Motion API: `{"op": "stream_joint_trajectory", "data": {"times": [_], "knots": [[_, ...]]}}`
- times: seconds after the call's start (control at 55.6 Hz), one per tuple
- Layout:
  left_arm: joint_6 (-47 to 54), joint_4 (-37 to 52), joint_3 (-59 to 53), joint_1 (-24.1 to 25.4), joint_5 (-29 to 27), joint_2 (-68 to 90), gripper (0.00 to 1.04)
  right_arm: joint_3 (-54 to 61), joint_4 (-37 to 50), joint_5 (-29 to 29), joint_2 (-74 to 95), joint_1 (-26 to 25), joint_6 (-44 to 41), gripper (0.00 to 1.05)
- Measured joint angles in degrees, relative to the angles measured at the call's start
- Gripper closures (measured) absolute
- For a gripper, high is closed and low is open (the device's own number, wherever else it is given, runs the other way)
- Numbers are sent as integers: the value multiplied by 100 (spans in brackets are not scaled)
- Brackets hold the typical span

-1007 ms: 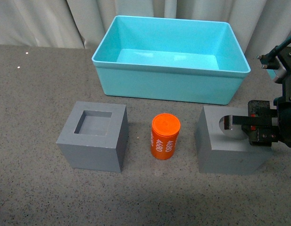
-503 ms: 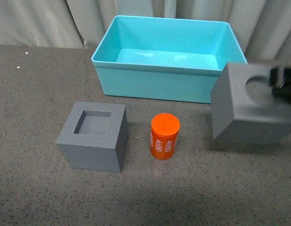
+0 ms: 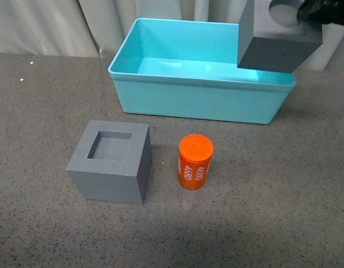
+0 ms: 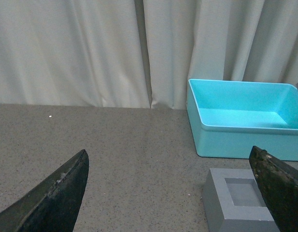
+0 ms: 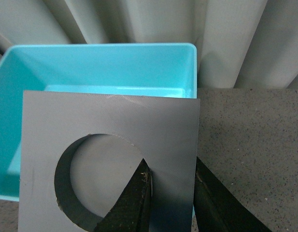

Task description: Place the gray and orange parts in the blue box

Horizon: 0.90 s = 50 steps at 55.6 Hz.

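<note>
Round-recess gray cube (image 3: 272, 47), clamped by right end effector (image 5: 171, 169), hangs over blue box (image 3: 199, 104).

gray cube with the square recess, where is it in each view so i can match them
Front view: the gray cube with the square recess stands on the table, left of the orange cylinder, nearer than the blue box.
Left wrist view: on the table before the blue box, partly hidden by one of the dark fingers.
Right wrist view: not in it.
Shared landmark: the blue box, in all three.
</note>
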State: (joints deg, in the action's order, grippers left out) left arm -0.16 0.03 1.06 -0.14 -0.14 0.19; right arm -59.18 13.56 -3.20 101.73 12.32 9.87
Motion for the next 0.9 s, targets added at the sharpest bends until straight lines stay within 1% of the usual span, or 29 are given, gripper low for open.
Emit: {"op": "stream_joint_trajectory", "data": {"times": [0.126, 0.288, 0.485, 0.683, 0.719, 0.737, 0.899], "knots": [[0, 0, 0, 0, 2, 0, 7, -529, -262, 52, 710, -15, 4, 87], [0, 0, 0, 0, 0, 0, 7, -1449, -944, 184, 1547, -13, 127, 87], [0, 0, 0, 0, 2, 0, 7, -2098, -1602, 223, 1993, -15, 201, 87], [0, 0, 0, 0, 0, 0, 7, -2452, -2041, 243, 2315, -20, 219, 87], [0, 0, 0, -2, 0, 0, 7, -2465, -2061, 225, 2332, -20, 214, 84], [0, 0, 0, 0, 0, 0, 7, -2470, -2070, 225, 2345, -20, 221, 80], [0, 0, 0, -2, 2, 0, 7, -2446, -1950, 271, 2306, -42, 289, 57]]}}
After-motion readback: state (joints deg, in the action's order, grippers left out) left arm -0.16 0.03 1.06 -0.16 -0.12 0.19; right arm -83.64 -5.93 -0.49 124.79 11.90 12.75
